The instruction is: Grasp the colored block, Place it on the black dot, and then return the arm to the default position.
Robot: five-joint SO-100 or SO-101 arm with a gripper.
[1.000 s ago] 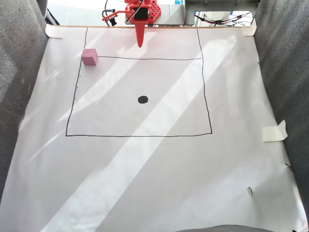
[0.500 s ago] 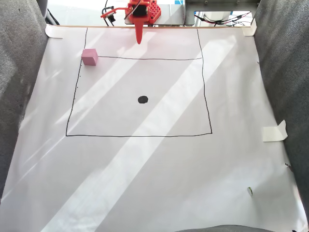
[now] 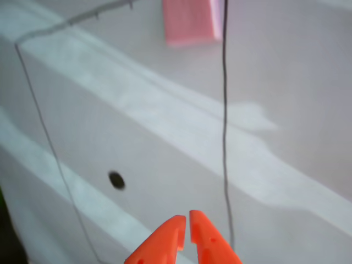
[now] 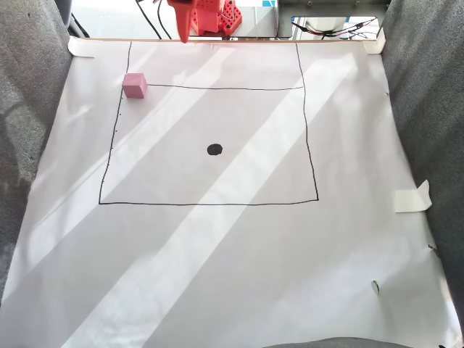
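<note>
1. The pink cube (image 4: 134,85) sits on the white paper sheet (image 4: 232,261) in the fixed view, far and to the left, at the upper-left corner of the drawn square (image 4: 307,145), where the thin horizontal line meets the square's left side. It rests flat on the paper, with nothing touching it.
2. In the other view the cube (image 3: 192,21) shows at the top edge, cut off by the frame, just left of a thin dark line that runs down the picture.
3. The black dot (image 4: 214,149) lies inside the square in the fixed view, roughly central, well apart from the cube, nearer and to its right. Nothing covers it.
4. In the other view the dot (image 3: 116,180) lies low and left of centre, between two drawn lines.
5. The gripper (image 3: 187,221) enters the other view from the bottom edge: two orange pointed fingers with tips nearly touching, only a thin slit between them, grasping nothing. It hangs above the paper, right of the dot and well apart from the cube.
6. In the fixed view the gripper (image 4: 183,32) shows at the far edge, left of the red arm base (image 4: 217,18), its point over the paper's far border.
7. Bands of sunlight cross the paper diagonally. Grey fabric (image 4: 428,109) flanks the sheet on both sides, and tape pieces (image 4: 412,197) hold its edges.
</note>
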